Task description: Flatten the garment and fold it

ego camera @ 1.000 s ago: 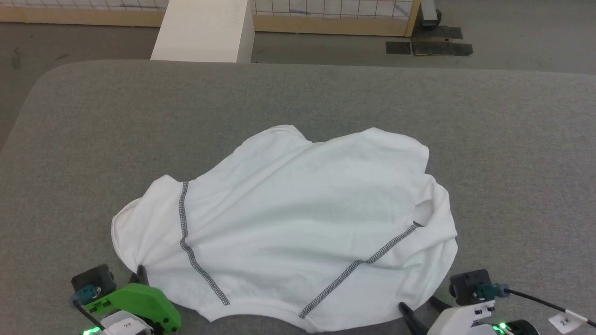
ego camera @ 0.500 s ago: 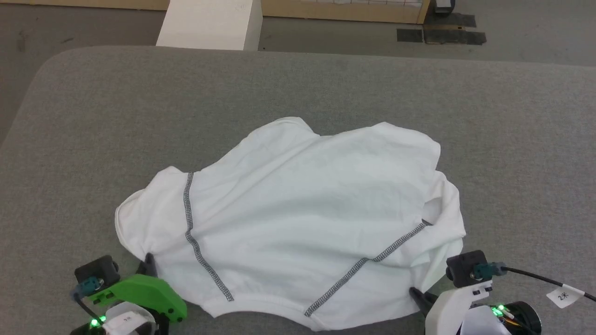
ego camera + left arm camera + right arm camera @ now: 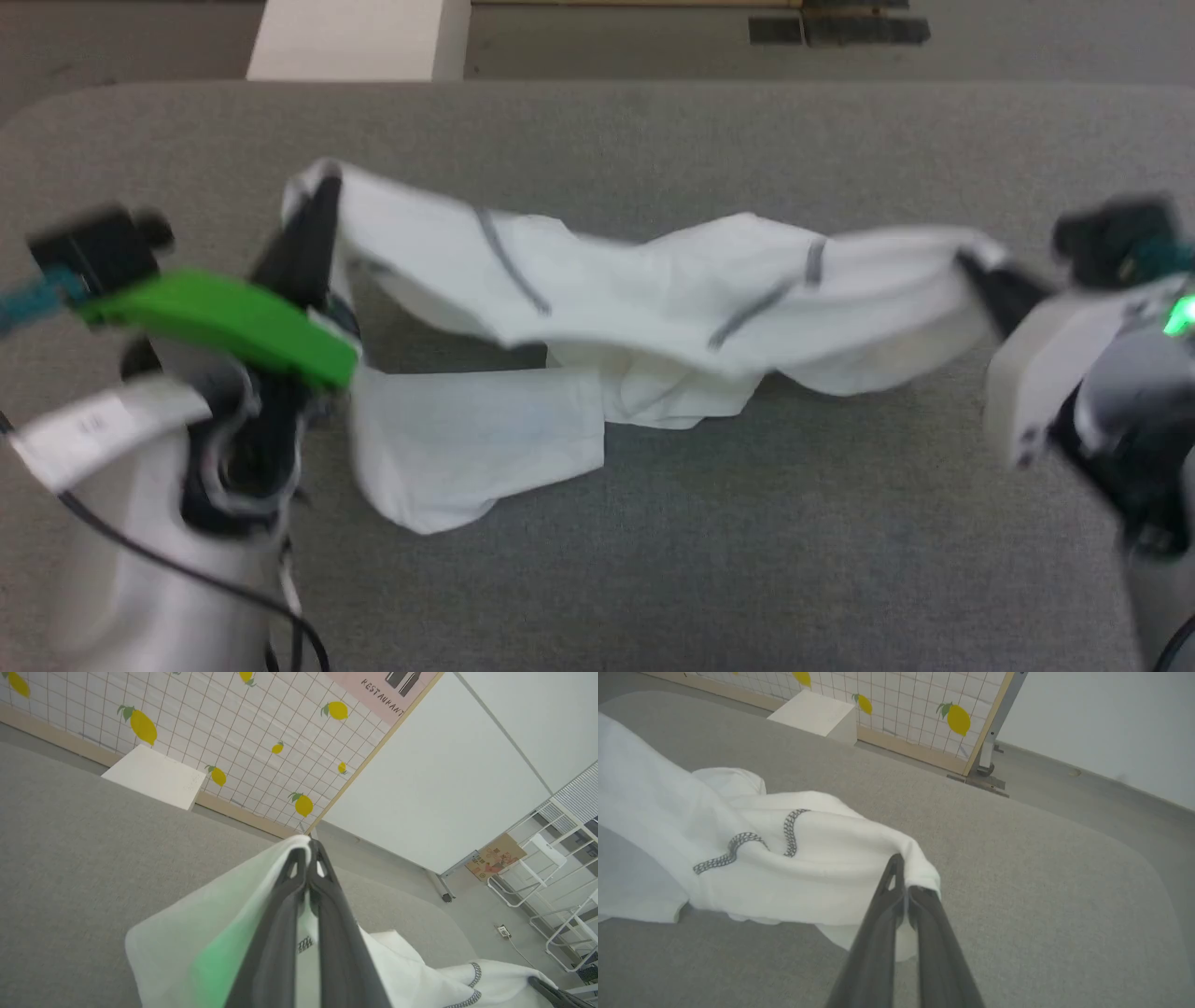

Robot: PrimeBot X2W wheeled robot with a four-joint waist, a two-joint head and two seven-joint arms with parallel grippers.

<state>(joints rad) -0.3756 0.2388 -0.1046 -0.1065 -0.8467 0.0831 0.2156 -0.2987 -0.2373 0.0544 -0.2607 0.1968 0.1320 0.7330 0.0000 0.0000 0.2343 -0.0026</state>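
Note:
The garment [image 3: 653,289], a thin white shirt with dark grey zigzag seams, hangs stretched between my two grippers above the grey table [image 3: 747,560]. My left gripper [image 3: 322,191] is shut on its left end, and in the left wrist view the cloth [image 3: 224,924] drapes over the closed left gripper [image 3: 308,847]. At the right, my right gripper [image 3: 966,266] is shut on the other end; its wrist view shows the right gripper [image 3: 901,872] pinching a bunched fold of the garment [image 3: 808,868]. One loose flap [image 3: 467,448] droops onto the table.
A white box [image 3: 359,39] stands on the floor beyond the table's far edge, in front of a lemon-patterned grid wall [image 3: 210,728]. White wire racks [image 3: 560,868] stand further off in the left wrist view.
The right gripper closed on the garment's right edge. Both arms then lifted and pulled apart, raising the shirt off the table into a stretched band. The head camera also shifted.

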